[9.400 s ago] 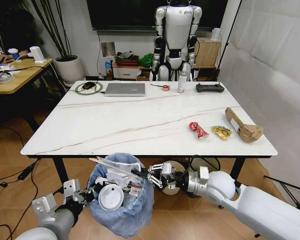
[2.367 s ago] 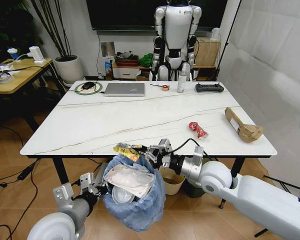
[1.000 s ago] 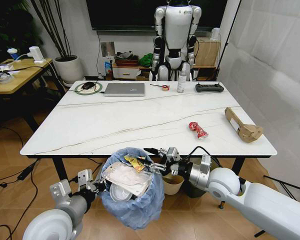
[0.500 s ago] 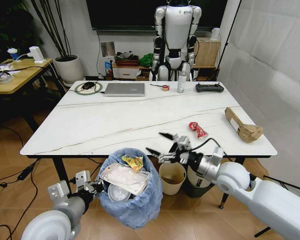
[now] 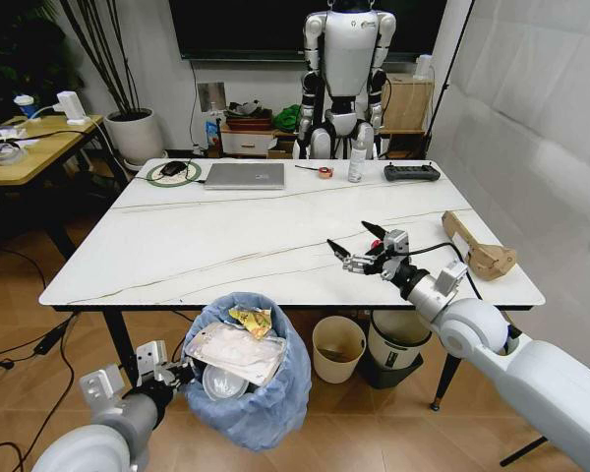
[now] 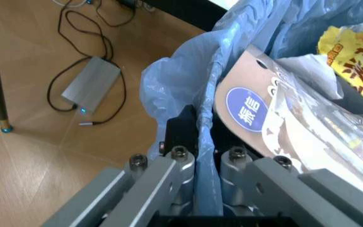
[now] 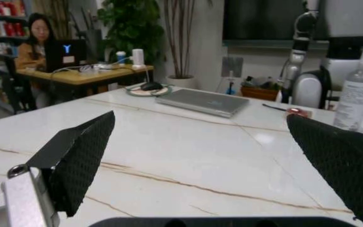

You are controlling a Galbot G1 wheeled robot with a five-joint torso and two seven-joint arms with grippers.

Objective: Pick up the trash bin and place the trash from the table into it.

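The trash bin [image 5: 244, 385], lined with a light-blue bag [image 6: 175, 80], hangs below the table's [image 5: 206, 246] front edge. My left gripper [image 5: 163, 370] is shut on its rim, and the left wrist view has the fingers [image 6: 180, 163] pinching the bag edge. Inside lie a clear plastic package [image 5: 234, 348], a yellow wrapper [image 5: 253, 319] and a white lid [image 5: 216, 382]. My right gripper [image 5: 347, 236] hovers open over the table's right part, fingers [image 7: 81, 158] spread wide with nothing between them. A brown paper bag [image 5: 480, 250] lies on the table beyond it.
A cream bucket [image 5: 336, 347] and a white-and-grey bin [image 5: 397, 350] stand under the table. A laptop [image 5: 246, 175], bottle [image 5: 357, 161] and black controller [image 5: 413, 172] line the far edge. A humanoid robot [image 5: 349, 69] stands behind; a wooden desk [image 5: 25, 152] is at left.
My right gripper let the yellow wrapper drop into the bin, then rose and swung right over the table, open. The bin sank slightly and shifted left.
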